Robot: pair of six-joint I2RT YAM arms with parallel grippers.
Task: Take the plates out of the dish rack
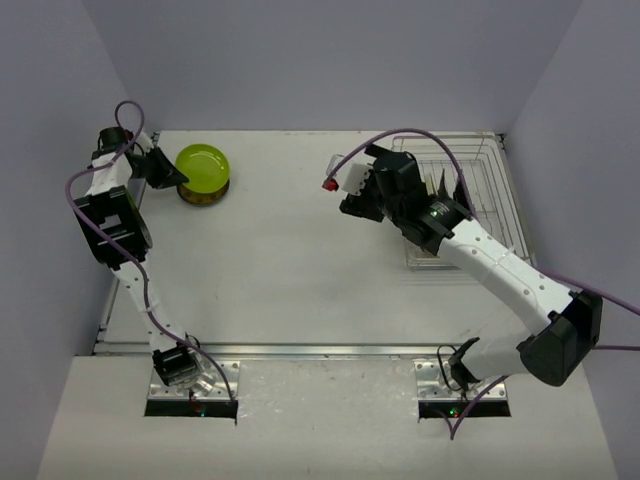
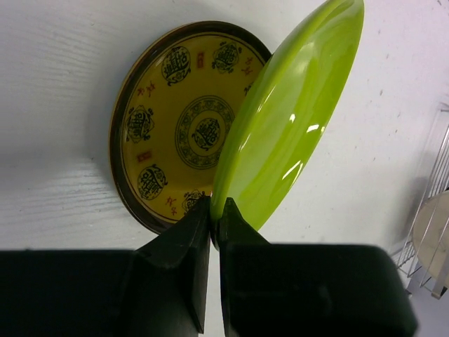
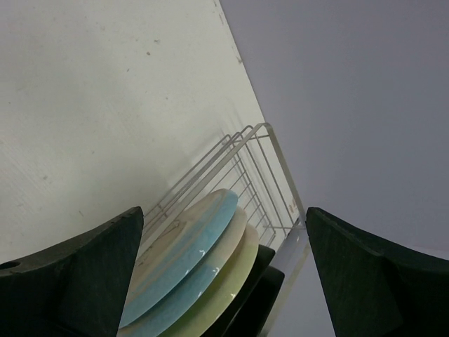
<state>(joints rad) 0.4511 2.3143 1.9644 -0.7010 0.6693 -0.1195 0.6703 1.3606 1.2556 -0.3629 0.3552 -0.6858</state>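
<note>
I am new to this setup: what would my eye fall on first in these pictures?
First, the bright lime-green plate, pinched by its rim in the left gripper and tilted over a yellow patterned plate at the far left of the table. Then the right gripper, wide open above the wire dish rack at the far right, where pale blue and cream plates stand on edge.

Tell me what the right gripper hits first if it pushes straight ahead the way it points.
Most likely the bare table top or the back wall, past the dish rack's edge ahead of the open right gripper; depth is unclear.
</note>
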